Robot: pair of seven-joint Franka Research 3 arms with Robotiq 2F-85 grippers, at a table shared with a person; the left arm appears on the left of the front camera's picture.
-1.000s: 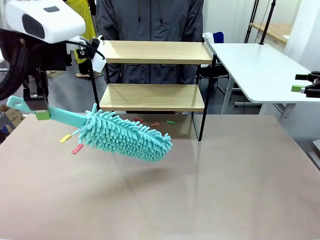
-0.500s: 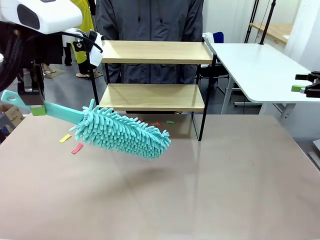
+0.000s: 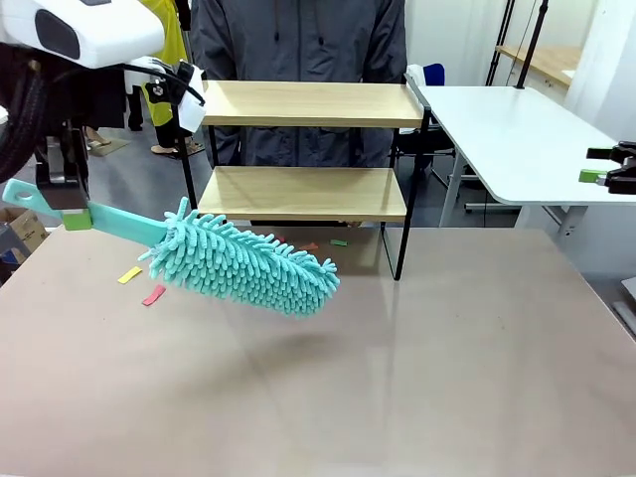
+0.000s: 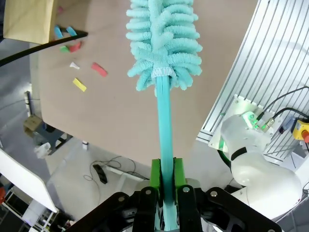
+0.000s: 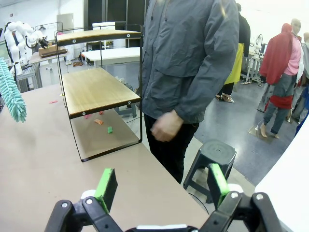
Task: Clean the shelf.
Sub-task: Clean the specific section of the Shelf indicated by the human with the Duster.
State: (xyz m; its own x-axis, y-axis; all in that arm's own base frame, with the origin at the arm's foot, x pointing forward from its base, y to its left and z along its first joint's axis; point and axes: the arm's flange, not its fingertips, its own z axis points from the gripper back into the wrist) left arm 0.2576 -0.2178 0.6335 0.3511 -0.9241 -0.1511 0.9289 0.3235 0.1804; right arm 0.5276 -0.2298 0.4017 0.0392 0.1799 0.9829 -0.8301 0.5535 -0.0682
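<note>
Gripping the thin handle of a teal fluffy duster (image 3: 243, 263) with the left tool (image 3: 75, 214), clamping it from both sides, out to the left of the shelf (image 3: 303, 194) and about level with its lower board. Holding the duster slanted, sloping its head down toward the front of the shelf, hanging it above the tabletop (image 3: 397, 378) without touching the surface. Finding the shelf standing at the far side of the tabletop, resting on its thin black legs. Seeing, from the right wrist, a gap separating the duster head from the shelf frame. Spotting a yellow scrap (image 3: 129, 274) and a red scrap (image 3: 154, 295) lying on the tabletop left of the shelf's front left leg, below the duster's handle, and more scraps (image 3: 310, 245) lying beneath the lower board. Hovering the right tool (image 3: 596, 164) well to the right of the shelf, by the edge of a white side table (image 3: 507, 129), spreading its jaws wide and gripping nothing. Noticing a person (image 3: 298, 40) in a grey jacket standing just behind the shelf, letting one hand (image 5: 166, 126) hang loosely curled near the shelf's end.
</note>
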